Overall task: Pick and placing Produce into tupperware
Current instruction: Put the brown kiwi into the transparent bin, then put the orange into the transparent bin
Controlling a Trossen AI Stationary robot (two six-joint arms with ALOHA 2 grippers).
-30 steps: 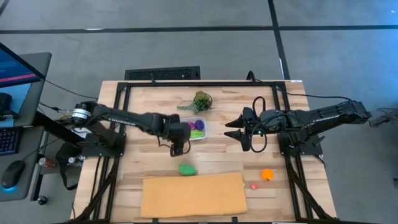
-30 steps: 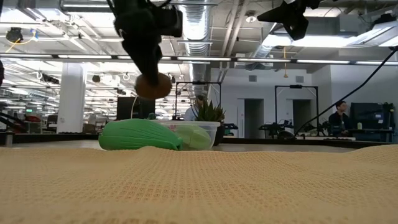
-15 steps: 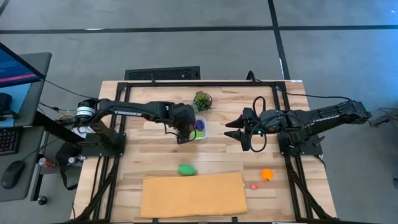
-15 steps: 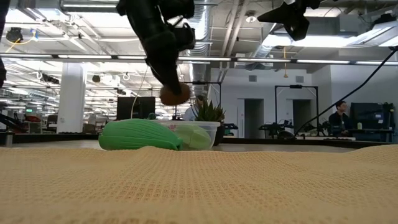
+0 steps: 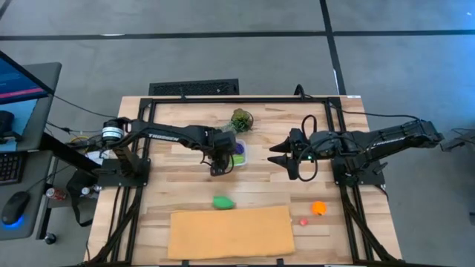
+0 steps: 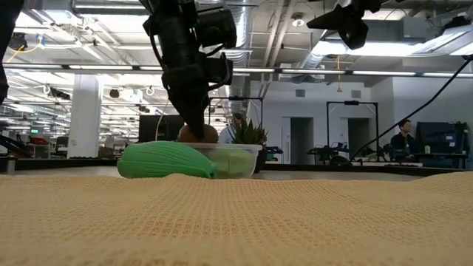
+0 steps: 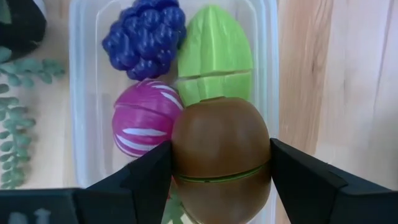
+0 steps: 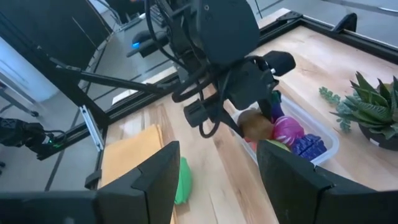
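The clear tupperware [image 5: 239,154] [image 7: 81,93] holds purple grapes [image 7: 144,36], a green piece [image 7: 215,56] and a pink striped piece [image 7: 146,118]. My left gripper [image 5: 217,165] [image 6: 194,127] hangs over the tub's near end, shut on a brown kiwi-like piece [image 7: 221,158] [image 6: 198,134] that sits at rim height. A green piece [image 5: 223,202] [image 6: 166,160] lies on the wood in front of the tub. An orange piece [image 5: 318,208] and a small red one [image 5: 303,221] lie near the right edge. My right gripper [image 5: 272,154] [image 8: 217,186] hovers open, to the right of the tub. My left gripper pinches the brown piece between its two fingers [image 7: 146,177], one on each side at the seam around its middle [image 7: 186,177]. The fingers come from above, pointing down. The piece hangs over the tub's near end; whether it touches the pieces below, I cannot tell.
A big tan sheet [image 5: 230,231] covers the table's near side. A bushy green plant [image 5: 241,120] stands just behind the tub. Bare wood lies between the tub and the right gripper. A person [image 6: 405,137] sits far back in the room.
My left gripper has carried the brown piece from above the table's middle toward the far edge, over the tub, and then down to the tub's rim. It has stayed shut on the piece.
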